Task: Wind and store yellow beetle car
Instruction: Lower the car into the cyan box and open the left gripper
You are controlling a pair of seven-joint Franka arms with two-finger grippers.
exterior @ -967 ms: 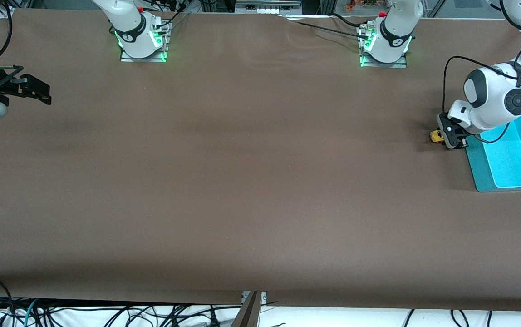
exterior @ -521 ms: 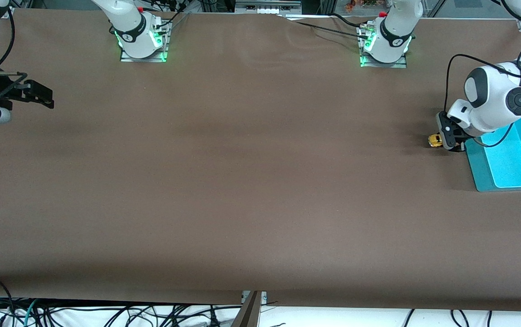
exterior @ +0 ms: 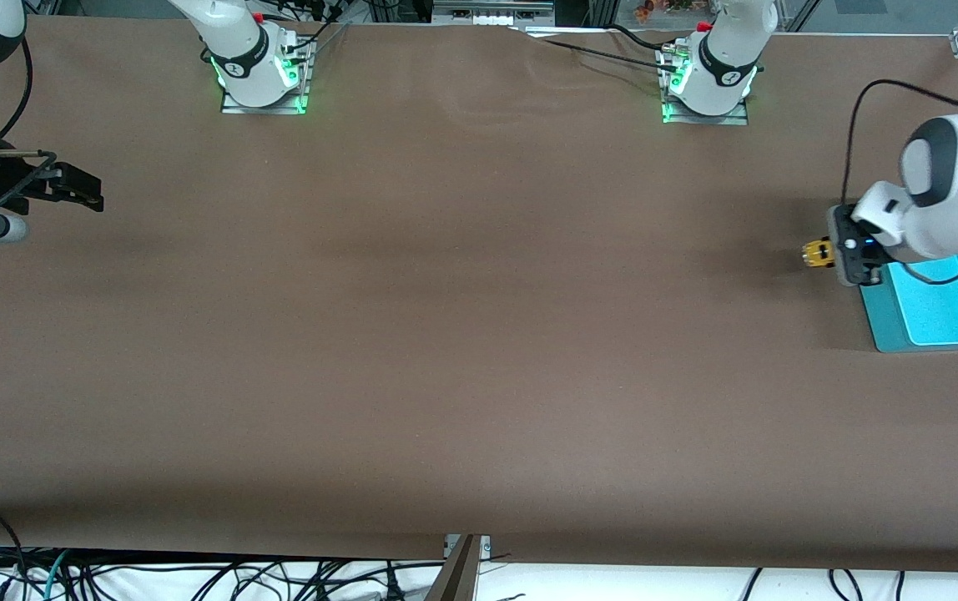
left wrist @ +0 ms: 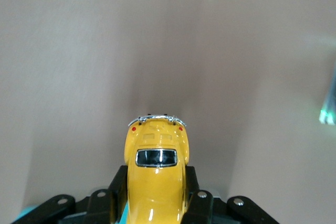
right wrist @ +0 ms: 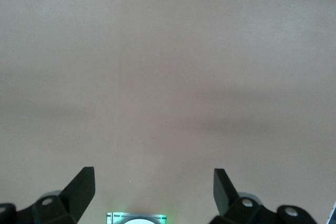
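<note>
The yellow beetle car (exterior: pixel 819 253) is a tiny rounded toy with dark windows. My left gripper (exterior: pixel 836 255) is shut on it and holds it above the brown table, just beside the teal bin (exterior: pixel 884 321) at the left arm's end. In the left wrist view the yellow beetle car (left wrist: pixel 155 174) sticks out between the black fingers (left wrist: pixel 116 190), which clamp its sides. My right gripper (exterior: pixel 78 188) waits open and empty over the right arm's end of the table. It shows in the right wrist view (right wrist: pixel 155 182) with its fingers wide apart.
The teal bin has an open tray section and a raised wall. The brown table cover (exterior: pixel 446 334) spans the whole view. Both arm bases (exterior: pixel 260 71) stand farthest from the camera. Cables hang below the table's near edge.
My left gripper has lifted the yellow beetle car off the table and shifted a little toward the teal bin. The left wrist has turned. The right gripper has drifted slightly.
</note>
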